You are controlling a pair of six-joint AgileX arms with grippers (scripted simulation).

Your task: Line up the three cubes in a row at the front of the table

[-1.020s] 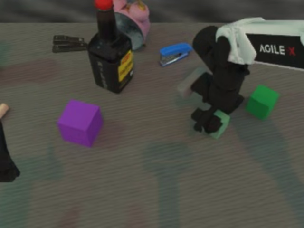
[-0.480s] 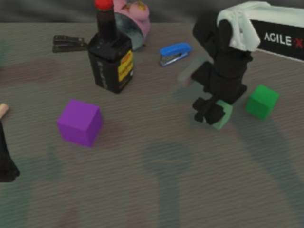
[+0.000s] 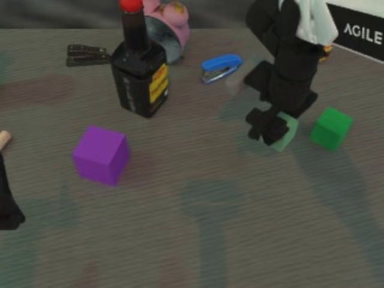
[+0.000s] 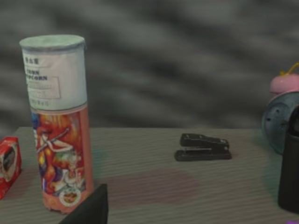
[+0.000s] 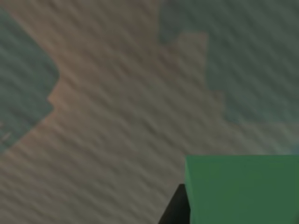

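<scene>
The pale sage-green cube (image 3: pixel 287 134) hangs just off the table (image 3: pixel 198 240) at mid right, with my right gripper (image 3: pixel 268 126) shut on it. In the right wrist view that cube (image 5: pixel 243 189) fills one corner beside a dark finger (image 5: pixel 174 211). The bright green cube (image 3: pixel 330 128) rests on the table just right of it, apart. On the left stands the large purple cube (image 3: pixel 101 154). My left gripper (image 3: pixel 7 207) is parked at the left edge, open; one of its fingers (image 4: pixel 89 209) shows in the left wrist view.
A dark sauce bottle (image 3: pixel 139 69) stands at the back, with a blue stapler (image 3: pixel 221 67), a black stapler (image 3: pixel 87 55) and a pink-topped object (image 3: pixel 170 24) near it. The left wrist view shows a tall snack can (image 4: pixel 58 123) and a red box (image 4: pixel 8 163).
My right arm has drawn toward the back of the table and risen, carrying the pale sage-green cube with it. The other cubes and the left arm stayed put.
</scene>
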